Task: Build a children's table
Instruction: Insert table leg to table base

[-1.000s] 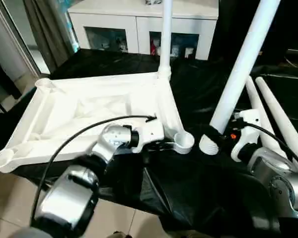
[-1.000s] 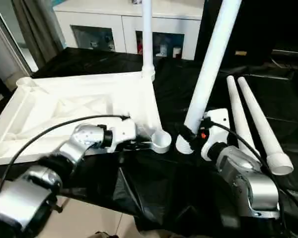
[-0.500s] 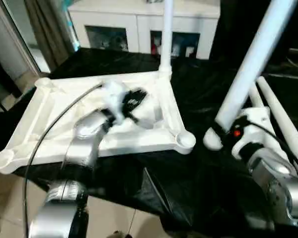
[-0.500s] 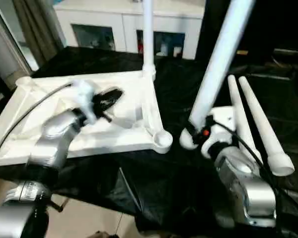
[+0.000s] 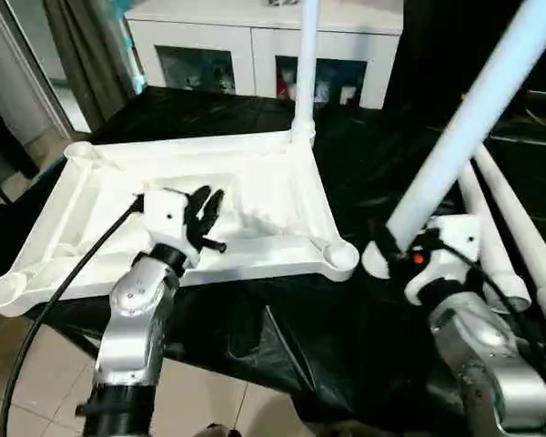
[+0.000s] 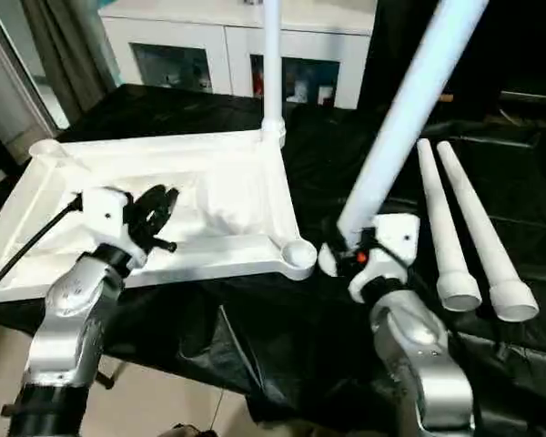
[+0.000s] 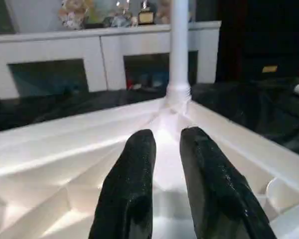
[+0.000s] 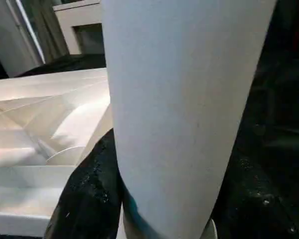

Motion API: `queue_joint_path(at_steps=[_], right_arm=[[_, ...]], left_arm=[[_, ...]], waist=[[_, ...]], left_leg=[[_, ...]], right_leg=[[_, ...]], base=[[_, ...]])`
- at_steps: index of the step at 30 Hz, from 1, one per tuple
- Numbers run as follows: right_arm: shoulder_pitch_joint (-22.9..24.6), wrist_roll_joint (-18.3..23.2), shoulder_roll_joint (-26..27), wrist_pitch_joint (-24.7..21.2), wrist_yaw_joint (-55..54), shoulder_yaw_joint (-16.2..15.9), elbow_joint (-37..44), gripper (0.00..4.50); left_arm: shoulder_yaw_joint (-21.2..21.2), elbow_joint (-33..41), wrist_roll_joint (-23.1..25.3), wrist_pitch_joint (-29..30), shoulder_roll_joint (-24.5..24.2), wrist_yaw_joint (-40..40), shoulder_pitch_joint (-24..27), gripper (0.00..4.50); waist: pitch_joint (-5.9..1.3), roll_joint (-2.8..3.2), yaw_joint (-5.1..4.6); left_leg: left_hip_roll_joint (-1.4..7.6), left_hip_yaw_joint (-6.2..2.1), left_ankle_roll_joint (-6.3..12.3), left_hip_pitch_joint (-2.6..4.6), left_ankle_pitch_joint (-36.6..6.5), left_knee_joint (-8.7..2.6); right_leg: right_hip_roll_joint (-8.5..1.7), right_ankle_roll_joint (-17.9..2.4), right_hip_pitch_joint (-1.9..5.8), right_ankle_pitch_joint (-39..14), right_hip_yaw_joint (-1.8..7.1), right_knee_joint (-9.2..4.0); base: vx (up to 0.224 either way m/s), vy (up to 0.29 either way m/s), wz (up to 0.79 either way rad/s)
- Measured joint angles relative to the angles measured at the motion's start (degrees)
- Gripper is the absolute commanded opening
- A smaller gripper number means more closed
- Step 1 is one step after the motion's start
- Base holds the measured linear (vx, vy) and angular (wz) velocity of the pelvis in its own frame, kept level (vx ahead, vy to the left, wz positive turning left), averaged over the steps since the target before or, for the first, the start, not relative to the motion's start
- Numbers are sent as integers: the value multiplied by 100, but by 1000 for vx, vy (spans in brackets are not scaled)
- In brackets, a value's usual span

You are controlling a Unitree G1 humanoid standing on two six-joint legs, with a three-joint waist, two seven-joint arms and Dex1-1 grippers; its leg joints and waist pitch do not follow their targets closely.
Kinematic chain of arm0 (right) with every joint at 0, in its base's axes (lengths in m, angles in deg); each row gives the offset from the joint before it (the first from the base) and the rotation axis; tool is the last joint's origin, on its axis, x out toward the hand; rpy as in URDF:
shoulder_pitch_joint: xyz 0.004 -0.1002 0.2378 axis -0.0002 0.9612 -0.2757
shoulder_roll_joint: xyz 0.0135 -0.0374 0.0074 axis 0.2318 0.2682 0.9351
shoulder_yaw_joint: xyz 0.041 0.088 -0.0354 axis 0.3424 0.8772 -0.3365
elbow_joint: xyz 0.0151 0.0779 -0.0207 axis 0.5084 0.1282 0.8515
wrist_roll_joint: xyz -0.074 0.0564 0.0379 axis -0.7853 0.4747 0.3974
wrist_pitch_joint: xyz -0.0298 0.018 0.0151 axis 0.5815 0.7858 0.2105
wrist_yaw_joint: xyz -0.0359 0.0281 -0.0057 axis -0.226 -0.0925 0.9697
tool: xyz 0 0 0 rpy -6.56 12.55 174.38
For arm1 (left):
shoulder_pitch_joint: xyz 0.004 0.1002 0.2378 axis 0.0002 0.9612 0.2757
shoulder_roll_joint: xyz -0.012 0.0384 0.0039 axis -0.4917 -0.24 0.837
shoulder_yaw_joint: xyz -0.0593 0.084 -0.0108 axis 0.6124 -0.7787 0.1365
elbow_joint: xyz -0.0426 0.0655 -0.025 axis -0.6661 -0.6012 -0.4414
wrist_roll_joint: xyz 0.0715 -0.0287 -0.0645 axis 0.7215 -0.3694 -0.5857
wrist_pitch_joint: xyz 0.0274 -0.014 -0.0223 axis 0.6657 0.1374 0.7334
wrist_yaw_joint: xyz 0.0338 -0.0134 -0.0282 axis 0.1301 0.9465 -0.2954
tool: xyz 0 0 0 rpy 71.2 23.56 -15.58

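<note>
One leg fitted — three to go.
Tabletop (image 5: 282, 196) lies underside-up; seated leg (image 5: 304, 64) at 2 o'clock. Right gripper (image 5: 393, 250) clamps second leg (image 5: 464, 127) by 3 o'clock socket (image 5: 338, 256); left gripper (image 5: 203, 211) slightly parted, empty. Spare legs (image 6: 464, 232) lie right.

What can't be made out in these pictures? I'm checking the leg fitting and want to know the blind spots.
- Held leg: its top is cut off by the head views' upper edge.
- Standing leg: its top is cut off too; how deep it sits in the tabletop socket can't be told.
</note>
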Motion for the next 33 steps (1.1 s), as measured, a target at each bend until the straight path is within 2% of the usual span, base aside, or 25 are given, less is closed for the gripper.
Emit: queue_joint_path(at_steps=[1,2,3,5,6,7,8,9,10,11,12,13,14,15,16,17,18,19,21,23,24,27,29,33], right_arm=[[-1,0,1,2,20,-29,-43,190],[-10,0,7,1,32,-51,-110,190],[-48,0,13,2,52,-108,-182,190],[-53,0,21,4,120,-140,-256,190],[-48,2,25,26,157,-140,-294,190],[-34,0,27,48,159,-129,-319,190],[10,-1,15,86,162,-123,-318,190],[28,-2,-15,123,172,-103,-323,190],[-2,-2,-42,151,190,-111,-322,190],[-21,-3,-84,175,211,-109,-320,190],[-4,-6,-117,201,235,-91,-327,190],[4,-9,-147,203,236,-51,-346,190],[-12,-12,-184,208,248,-40,-359,190],[-55,-13,-183,226,279,-50,-370,190],[-92,-13,-149,237,312,-75,-395,190],[-98,-11,-153,243,368,-137,-397,190],[-108,-11,-177,246,432,-188,-404,190],[-144,-12,-192,250,470,-194,-437,190],[-194,-9,-228,257,505,-192,-445,190],[-209,16,-249,260,575,-186,-450,190],[-223,27,-266,260,619,-186,-453,190],[-256,65,-298,260,742,-186,-503,190],[-312,92,-345,260,838,-192,-561,190],[-497,106,-602,284,1069,-144,-759,190]], left_arm=[[1,1,13,39,0,-16,15,110],[3,28,10,95,-3,-31,33,110],[7,120,0,163,-12,-75,98,110],[48,198,-10,262,-28,-138,144,110],[61,256,-31,319,-54,-165,143,110],[50,293,-41,346,-69,-182,117,110],[43,331,-47,367,-76,-192,102,110],[-25,386,-65,392,-66,-203,81,110],[-27,411,-80,400,-46,-218,86,110],[-46,416,-86,425,-33,-223,111,110],[-97,410,-88,470,-13,-221,108,110],[-129,423,-85,492,-14,-222,108,110],[-127,439,-83,521,-42,-225,106,110],[-115,477,-78,559,-134,-240,102,110],[-103,481,-56,571,-263,-243,98,110],[-84,479,-20,589,-348,-242,97,110],[-120,464,56,608,-468,-222,99,110],[-144,442,130,625,-549,-194,118,110],[-190,409,191,643,-681,-107,160,110],[-292,413,117,683,-835,209,217,110],[-371,412,38,754,-938,435,266,137],[-525,412,-269,828,-1161,1134,310,149],[-682,412,-433,872,-1387,1613,309,176],[-1266,114,-446,1009,-1904,2792,22,184]], waist=[[-1,-3,-6],[-7,1,-1],[-3,-4,12],[16,-8,-5],[49,-3,-74],[103,5,-94],[114,-38,-151],[114,-125,-152],[81,-250,-153],[56,-182,-115],[22,-145,-61],[-11,-111,-22],[-58,-40,15],[-139,94,61],[-169,124,91],[-181,118,111],[-191,81,137],[-187,75,164],[-185,72,245],[-180,62,287],[-177,60,289],[-153,29,287],[-133,-5,280],[-117,-40,275]], left_leg=[[0,-1,0,-2,0,-1],[32,54,-2,14,-1,5],[55,119,-30,55,-58,36],[67,158,-48,177,-160,66],[58,64,-75,265,-222,66],[50,-20,-99,319,-240,38],[52,-19,-121,387,-254,17],[22,23,-162,467,-279,11],[8,12,-223,519,-338,56],[-10,-52,-154,465,-491,108],[-79,-254,52,279,-610,407],[-158,-367,82,148,-591,526],[-174,-431,145,64,-531,429],[-111,-487,119,-30,-119,142],[-74,-533,-97,-64,-97,196],[-68,-563,-107,-99,-91,218],[-68,-561,-113,-167,-88,217],[-70,-561,-113,-201,-88,223],[-88,-543,-115,-219,-87,225],[-88,-497,-85,-208,-104,210],[-83,-462,-82,-199,-96,202],[-51,-376,-90,-133,-70,192],[-44,-312,-97,-78,-66,172],[-47,-267,-112,-67,-56,133]], right_leg=[[2,0,1,0,-1,-12],[58,25,-49,9,66,-43],[135,30,-77,8,175,-45],[145,36,-54,5,167,-64],[81,46,67,-24,26,-88],[5,52,148,-203,-73,36],[-27,35,205,-526,-119,276],[-93,9,369,-747,-44,589],[-65,62,445,-780,56,598],[-46,41,476,-794,40,553],[-24,20,481,-783,26,504],[-3,1,486,-771,36,484],[50,-16,485,-775,15,470],[165,-44,440,-780,-36,498],[194,-32,397,-795,-17,574],[211,-17,379,-806,-8,575],[213,-9,311,-803,28,573],[210,4,288,-796,30,564],[181,33,271,-779,37,558],[152,46,273,-765,37,557],[132,44,278,-760,37,556],[110,2,329,-751,49,547],[103,10,342,-727,92,543],[106,66,325,-645,148,486]], base=[[0,0,0],[-71,-6,-26],[-65,-11,-25],[19,20,-66],[65,48,-73],[9,39,-55],[2,-52,-21],[2,-52,-21],[121,-102,-13],[148,-84,-10],[148,-84,-10],[119,-65,6],[96,-40,6],[96,-40,6],[121,-3,-10],[94,8,0],[94,8,0],[0,0,0],[0,0,0],[-27,14,2],[-54,28,4],[-69,31,3],[-64,28,-7],[-15,7,-2]])
